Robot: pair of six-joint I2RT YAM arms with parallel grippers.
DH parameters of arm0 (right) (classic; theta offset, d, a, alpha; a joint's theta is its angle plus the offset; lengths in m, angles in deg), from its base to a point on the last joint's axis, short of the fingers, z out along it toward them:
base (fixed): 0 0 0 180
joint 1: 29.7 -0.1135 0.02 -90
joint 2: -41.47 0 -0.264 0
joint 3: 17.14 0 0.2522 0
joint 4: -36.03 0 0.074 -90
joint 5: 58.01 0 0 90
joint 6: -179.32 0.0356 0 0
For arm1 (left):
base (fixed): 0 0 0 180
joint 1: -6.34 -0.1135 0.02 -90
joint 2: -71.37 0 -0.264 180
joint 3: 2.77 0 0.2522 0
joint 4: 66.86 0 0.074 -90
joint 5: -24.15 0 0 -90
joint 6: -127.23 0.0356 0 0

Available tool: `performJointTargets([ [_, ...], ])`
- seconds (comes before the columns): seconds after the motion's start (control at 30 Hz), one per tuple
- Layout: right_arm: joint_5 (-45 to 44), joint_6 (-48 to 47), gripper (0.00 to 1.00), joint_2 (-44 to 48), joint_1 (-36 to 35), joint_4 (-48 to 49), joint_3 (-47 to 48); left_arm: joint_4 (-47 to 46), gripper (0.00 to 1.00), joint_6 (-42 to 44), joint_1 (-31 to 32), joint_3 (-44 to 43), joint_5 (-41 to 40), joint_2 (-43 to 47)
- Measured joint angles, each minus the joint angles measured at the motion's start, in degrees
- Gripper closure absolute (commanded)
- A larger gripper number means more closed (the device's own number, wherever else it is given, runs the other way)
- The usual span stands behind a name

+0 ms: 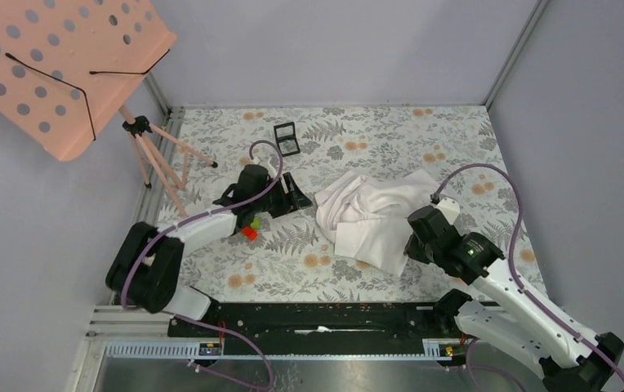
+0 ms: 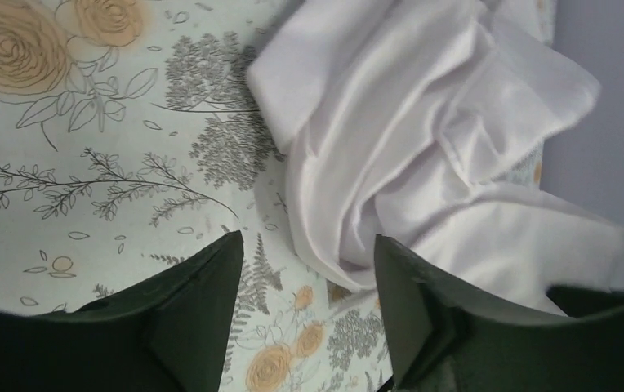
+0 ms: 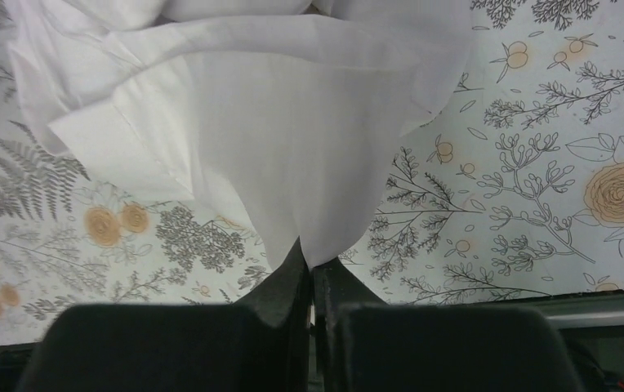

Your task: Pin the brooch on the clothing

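My left hand [image 2: 307,242] is open, its two fingers [image 2: 202,302] standing apart with a fold of the white shirt and the flowered tabletop [image 2: 88,163] seen between them; it holds nothing. The white shirt [image 2: 423,122] lies crumpled just ahead of this hand. One fold runs down behind the finger on the right of the wrist view, though I cannot tell whether cloth and finger touch.

My right hand [image 3: 309,260] is closed tight on a corner of the shirt, and the cloth fans out ahead of its fingertips.

From above, the shirt sits between my two hands. A red block [image 1: 249,233] and a green block [image 1: 256,220] lie just behind the left hand, beside its wrist. A small black case [image 1: 287,139] rests well beyond that hand.

I cannot make out the brooch in any view.
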Motion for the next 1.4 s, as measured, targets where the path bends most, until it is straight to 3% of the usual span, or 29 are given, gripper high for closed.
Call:
performJointTargets([
  [0.1, -1.5, 1.0, 1.0, 3.1, 0.0, -0.4, 0.3, -2.2, 0.47, -1.7, 0.9, -1.3, -3.1, -6.6],
  [0.27, -5.5, 1.9, 1.0, 7.7, 0.0, -2.4, 0.4, -4.6, 0.47, -4.2, 1.4, -6.6, -5.9, -17.5],
  [0.53, -8.5, 3.1, 1.0, 10.4, 0.0, -4.2, 1.2, -8.6, 0.47, -6.8, 4.1, -10.6, -6.9, -25.2],
  [0.63, -8.6, 3.3, 1.0, 10.4, 0.0, -4.7, 1.2, -10.1, 0.52, -7.7, 4.5, -11.2, -7.0, -26.5],
  [0.83, -9.0, 3.5, 1.0, 10.5, 0.0, -4.7, 1.2, -11.8, 0.98, -9.4, 4.8, -12.0, -7.0, -28.8],
  [0.93, -10.6, 3.1, 1.0, 10.7, 0.0, -4.5, 1.5, -12.5, 1.0, -10.4, 4.8, -12.0, -7.0, -28.9],
  [1.1, -15.8, -2.3, 1.0, 10.2, 0.0, -0.1, 6.1, -9.0, 1.0, -9.2, 4.8, -11.3, -9.3, -21.8],
  [1.4, -25.4, -23.1, 1.0, 4.5, 0.0, 19.9, 24.3, 1.3, 1.0, 5.7, 4.9, -19.9, -23.9, 12.2],
])
